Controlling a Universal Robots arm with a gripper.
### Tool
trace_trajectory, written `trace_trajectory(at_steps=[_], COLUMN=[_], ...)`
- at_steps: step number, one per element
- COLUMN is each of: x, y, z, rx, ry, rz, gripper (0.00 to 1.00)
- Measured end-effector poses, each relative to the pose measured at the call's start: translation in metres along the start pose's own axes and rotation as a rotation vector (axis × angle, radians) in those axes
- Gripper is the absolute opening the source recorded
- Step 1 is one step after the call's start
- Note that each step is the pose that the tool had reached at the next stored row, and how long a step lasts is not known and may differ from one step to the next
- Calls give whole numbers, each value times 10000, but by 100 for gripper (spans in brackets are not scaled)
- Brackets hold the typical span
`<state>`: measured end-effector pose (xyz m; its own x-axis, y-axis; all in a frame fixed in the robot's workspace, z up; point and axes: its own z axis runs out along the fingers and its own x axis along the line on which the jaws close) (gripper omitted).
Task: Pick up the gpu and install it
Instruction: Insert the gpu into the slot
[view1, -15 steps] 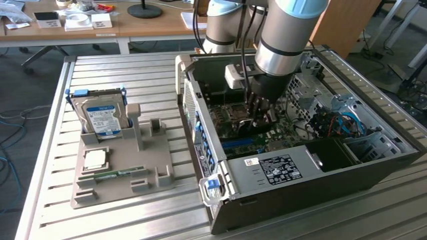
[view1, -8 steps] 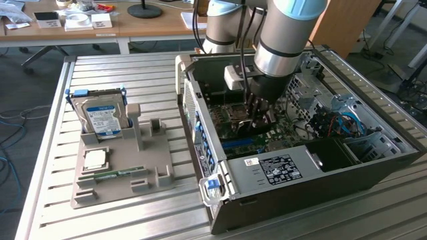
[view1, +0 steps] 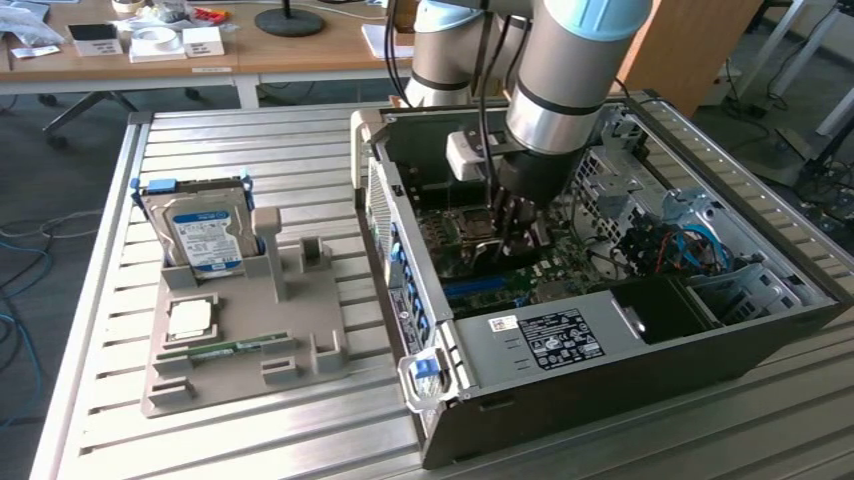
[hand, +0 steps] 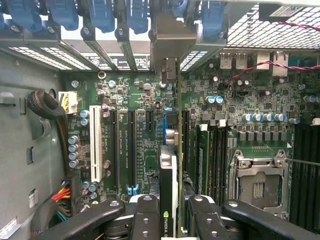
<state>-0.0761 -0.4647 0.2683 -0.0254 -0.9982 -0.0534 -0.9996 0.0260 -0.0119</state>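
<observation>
Item count. Bench (view1: 200, 140): one. Computer case (view1: 534, 400), side open: one. Grey parts holder (view1: 214, 392): one. On the holder: hard drive (view1: 207, 235), one; square processor chip (view1: 191, 318), one; memory stick (view1: 220, 350), one. Robot arm (view1: 561, 80): one. Gripper (hand: 172, 205): one. Gpu (hand: 168, 175): one. On the board in the wrist view: white expansion slot (hand: 95, 142), one; long black expansion slots (hand: 113, 145), two; processor socket (hand: 257, 182), one.
</observation>
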Motion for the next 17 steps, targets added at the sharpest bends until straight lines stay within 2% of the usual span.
trace_trajectory(at_steps=[17], x=[5], y=[32], z=[76], rx=[-1], ry=[3], rz=[-1], gripper=[27])
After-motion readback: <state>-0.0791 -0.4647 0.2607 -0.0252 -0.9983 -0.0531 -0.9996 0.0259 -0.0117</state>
